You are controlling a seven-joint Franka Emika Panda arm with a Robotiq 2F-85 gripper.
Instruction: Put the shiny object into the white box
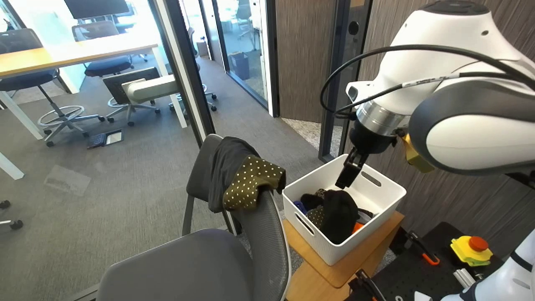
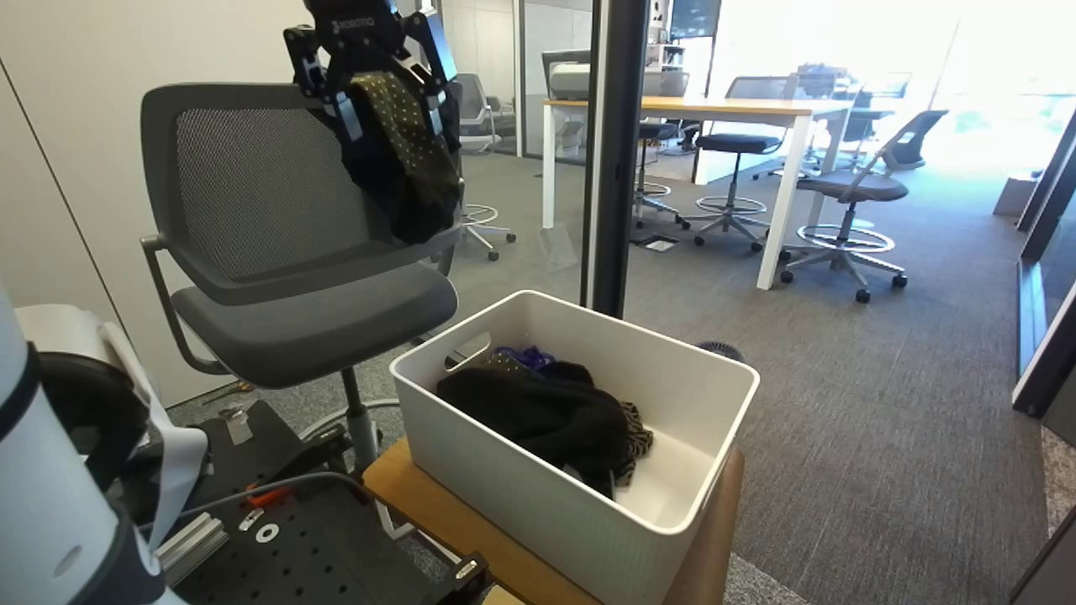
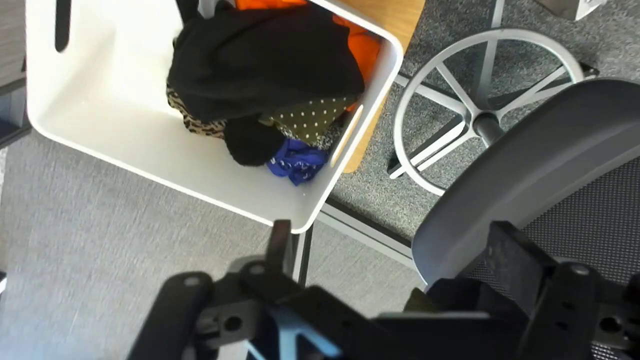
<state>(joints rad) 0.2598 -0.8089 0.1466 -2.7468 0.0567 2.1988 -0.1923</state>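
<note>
Currently, shiny cloth (image 1: 250, 177) draped over the chair (image 1: 184, 267), outside the white box (image 2: 538, 508); jaws spread.

The cloth is olive with pale dots. In an exterior view its long axis slants from upper right to lower left across the backrest; in an exterior view the shiny cloth (image 2: 414, 147) hangs steeply, lower end pointing down and rightward. Dark cloth (image 1: 223, 175) lies against it; whether the two are joined cannot be told. The gripper (image 2: 394, 122) has its jaws standing wide apart, floor (image 3: 357, 280) visible between them in the wrist view. The box sits on a wooden stand (image 1: 307, 255) and contains a black cloth (image 3: 265, 60), a similar dotted patch (image 3: 310, 120) and a blue cloth (image 3: 300, 162) near its edge.
</note>
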